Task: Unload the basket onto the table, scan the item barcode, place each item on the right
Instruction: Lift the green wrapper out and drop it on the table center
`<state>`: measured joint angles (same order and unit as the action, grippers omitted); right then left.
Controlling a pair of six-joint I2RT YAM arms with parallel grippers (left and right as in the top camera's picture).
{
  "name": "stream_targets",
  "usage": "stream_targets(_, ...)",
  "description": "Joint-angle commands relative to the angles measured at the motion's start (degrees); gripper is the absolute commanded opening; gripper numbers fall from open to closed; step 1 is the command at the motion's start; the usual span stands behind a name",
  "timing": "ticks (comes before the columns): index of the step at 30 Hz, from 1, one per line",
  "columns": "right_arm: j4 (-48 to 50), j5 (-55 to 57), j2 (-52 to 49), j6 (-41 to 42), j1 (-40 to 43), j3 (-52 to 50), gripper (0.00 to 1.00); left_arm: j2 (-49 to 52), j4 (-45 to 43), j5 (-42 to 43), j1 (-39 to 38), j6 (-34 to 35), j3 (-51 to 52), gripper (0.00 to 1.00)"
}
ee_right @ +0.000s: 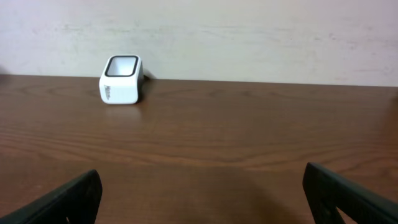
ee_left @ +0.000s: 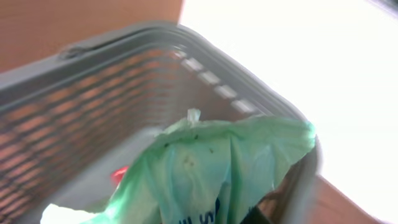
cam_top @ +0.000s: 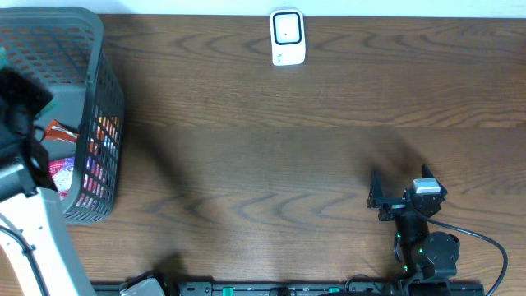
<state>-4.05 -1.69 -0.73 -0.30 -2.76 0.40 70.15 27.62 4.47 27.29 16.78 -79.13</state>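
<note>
Overhead, my left gripper (cam_top: 25, 103) is above the grey basket (cam_top: 92, 49) at the left edge of the table (cam_top: 263, 123). A green bag (ee_left: 211, 168) fills its wrist camera, and the jaws grip it. My right gripper (cam_top: 385, 197) is spread wide, well apart from the white scanner (cam_top: 288, 37).

The overhead view looks straight down on the whole table (cam_top: 288, 140), with the basket (cam_top: 107, 107) at its left end. The left wrist view looks into that basket from above. The right wrist view looks low across the table at the distant scanner (cam_top: 287, 37), which the overhead view also shows.
</note>
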Motion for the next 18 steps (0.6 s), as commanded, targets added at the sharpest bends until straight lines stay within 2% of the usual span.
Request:
stream_targets(1,-0.2,-0.3,0.1,-0.4,0.1,0.0,0.99,-3.1,-2.5,6.5,-4.9,1.8,-1.0,0.08)
stream_targets(4,-0.2,-0.3,0.1,-0.4,0.1,0.0,0.99,-4.0,-3.6,7.8,-12.1,1.8,-1.0,0.07)
stream_targets(11,-0.2,-0.3,0.1,-0.4,0.1,0.0,0.99,-1.2,-3.9,8.1,-34.7,1.7,-1.0,0.08)
stream_targets(14,-0.2,-0.3,0.1,-0.4,0.1,0.0,0.99,1.5,-3.5,7.9,-41.3,-0.5,-1.0,0.08)
stream_targets(18,-0.2,-0.3,0.1,-0.4,0.1,0.0,0.99,5.7,-1.9,7.2,-46.0,-4.3,-1.0,0.07)
